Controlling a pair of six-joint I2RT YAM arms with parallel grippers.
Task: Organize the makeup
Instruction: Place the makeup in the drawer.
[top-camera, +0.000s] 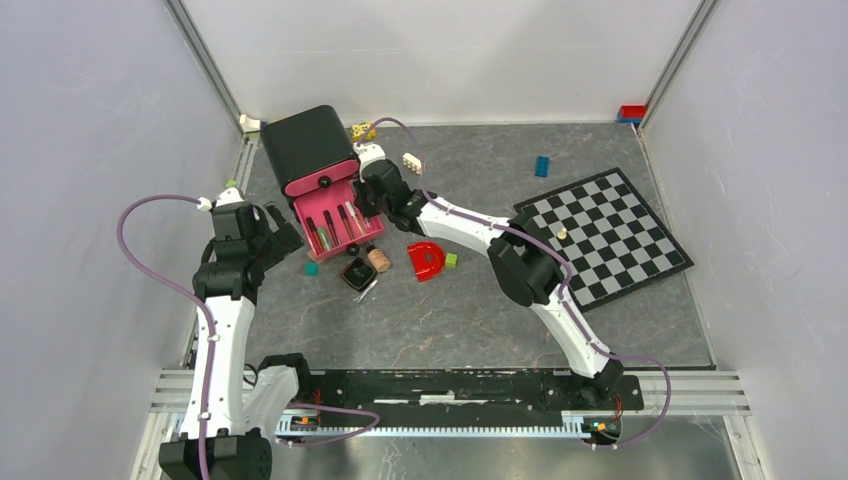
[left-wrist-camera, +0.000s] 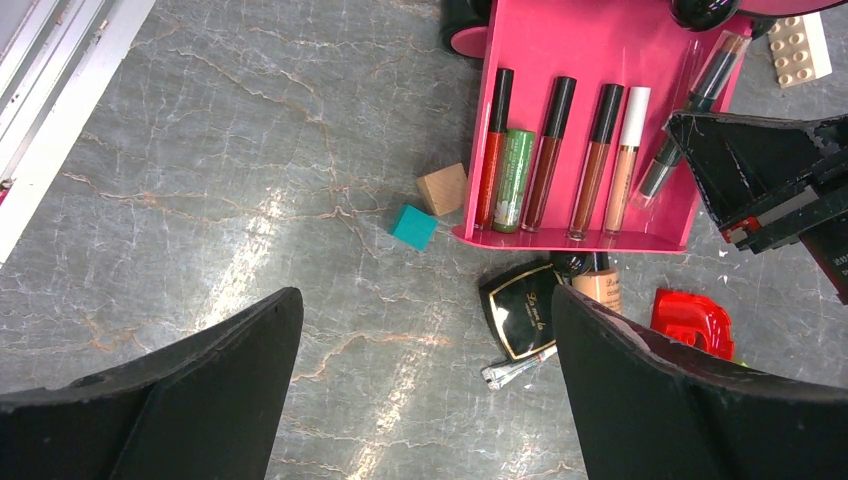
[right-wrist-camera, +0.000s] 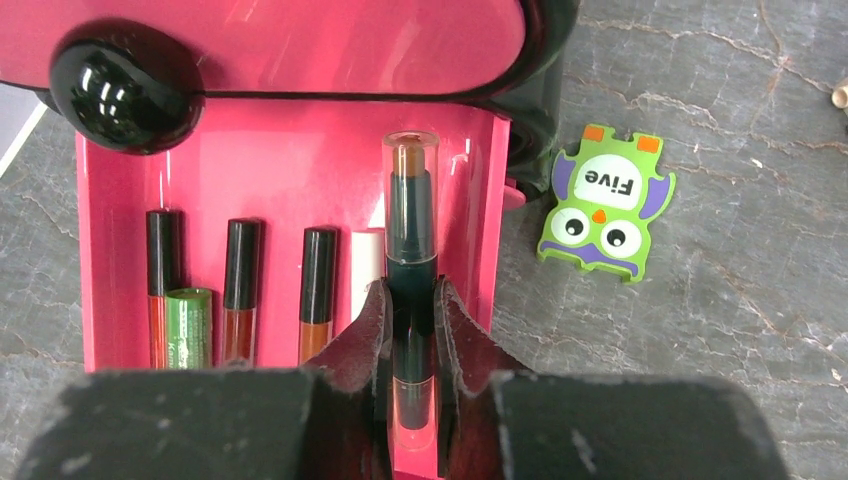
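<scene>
A pink tray juts out of a black and pink case. Several slim tubes lie in it side by side: a red tube, a green tube, a brown tube and others. My right gripper is shut on a dark clear-capped makeup stick over the tray's right side. A black compact, a beige bottle and a silver pencil lie on the table just below the tray. My left gripper is open and empty, above the table left of the compact.
A teal cube and a wooden cube lie left of the tray. A red D-shaped piece lies right of the bottle. An owl card is right of the case. A checkerboard and toy bricks are at the right.
</scene>
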